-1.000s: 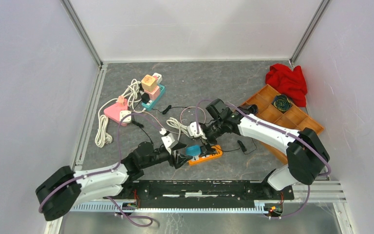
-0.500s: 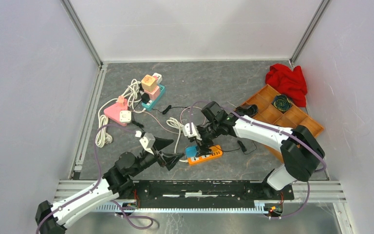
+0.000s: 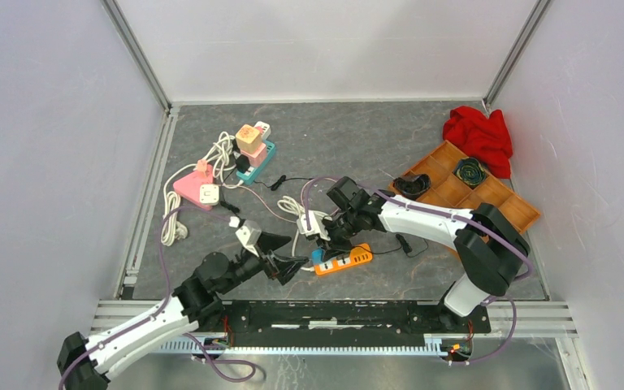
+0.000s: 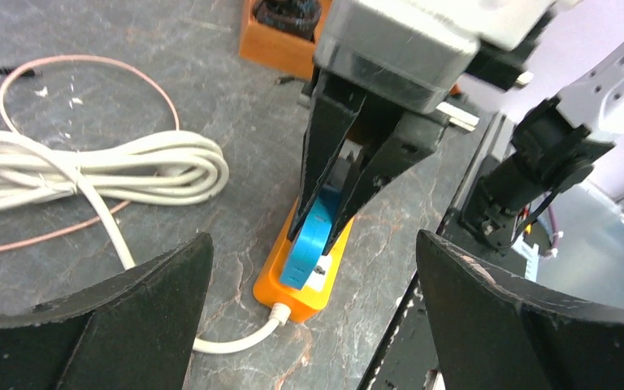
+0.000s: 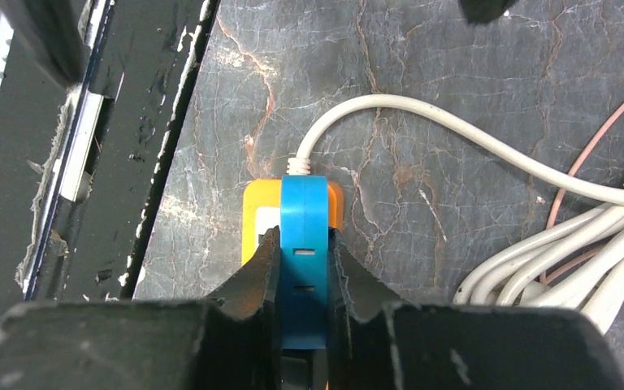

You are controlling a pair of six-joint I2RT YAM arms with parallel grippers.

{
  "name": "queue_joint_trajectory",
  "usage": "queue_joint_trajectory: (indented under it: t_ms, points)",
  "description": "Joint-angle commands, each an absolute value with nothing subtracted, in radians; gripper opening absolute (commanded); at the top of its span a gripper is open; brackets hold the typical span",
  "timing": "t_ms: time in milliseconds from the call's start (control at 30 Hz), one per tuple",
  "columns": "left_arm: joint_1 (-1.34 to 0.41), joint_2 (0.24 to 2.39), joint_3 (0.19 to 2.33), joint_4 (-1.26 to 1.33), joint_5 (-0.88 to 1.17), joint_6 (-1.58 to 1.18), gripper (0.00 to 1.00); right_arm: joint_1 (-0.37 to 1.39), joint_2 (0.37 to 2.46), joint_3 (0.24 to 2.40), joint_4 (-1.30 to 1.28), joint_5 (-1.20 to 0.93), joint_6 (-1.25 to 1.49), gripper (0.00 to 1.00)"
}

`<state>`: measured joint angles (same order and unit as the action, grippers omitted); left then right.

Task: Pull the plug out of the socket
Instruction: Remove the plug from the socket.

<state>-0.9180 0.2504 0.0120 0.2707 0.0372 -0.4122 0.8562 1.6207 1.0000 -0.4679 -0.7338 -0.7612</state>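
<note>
- Right gripper [image 5: 305, 270] is pinching the blue flat plastic plug [image 5: 304, 219], one black finger pressed on each broad face.
- The plug is standing upright on the orange plastic power strip [image 5: 253, 213], at the strip's cable end and touching its top face. It is not yet lifted clear.
- A white round cable [image 5: 455, 130] is leaving that same end of the strip and curving away.
- Compared with a second ago, the right arm's wrist is sitting further left over the strip and lower to it. The plug's place on the strip is reading the same as then.
- Left gripper [image 3: 287, 264] is spread wide and holding nothing. Its black fingers [image 4: 130, 313] are framing the strip from its cable-end side, well apart from it.
- A second ago this gripper was up against the strip's cable end, just beside the plug. By half a second ago it was already backed off, and it is still moving now.
- The strip itself is lying where it lay in both earlier views.
- A coiled white cord [image 4: 89, 166] and a thin pink wire loop [image 4: 158, 93] are lying on the grey slate-look table [image 4: 236, 106], left of the strip in the left wrist view.
- An orange wooden divided tray [image 3: 500, 213] is sitting right of the strip, with a red crumpled cloth [image 3: 478, 134] behind it.
</note>
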Motion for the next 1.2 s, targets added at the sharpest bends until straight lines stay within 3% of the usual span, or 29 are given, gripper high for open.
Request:
queue_joint_trajectory:
  t_ms: [0, 133, 467, 1167]
  points:
    - [-0.922, 0.408, -0.063, 0.460, 0.095, -0.381, 1.00, 0.859, 1.608, 1.032, -0.473, -0.699, -0.770, 0.08]
    - [-0.923, 0.622, -0.044, 0.622, 0.138, -0.298, 1.00, 0.844, 1.595, 1.032, -0.505, -0.696, -0.810, 0.00]
    - [-0.941, 1.097, 0.025, 0.962, 0.292, -0.039, 1.00, 0.747, 1.586, 1.061, -0.677, -0.779, -1.012, 0.00]
    - [-1.049, 1.587, 0.124, 1.363, 0.104, 0.154, 0.99, 0.680, 1.557, 1.050, -0.667, -0.898, -0.984, 0.00]
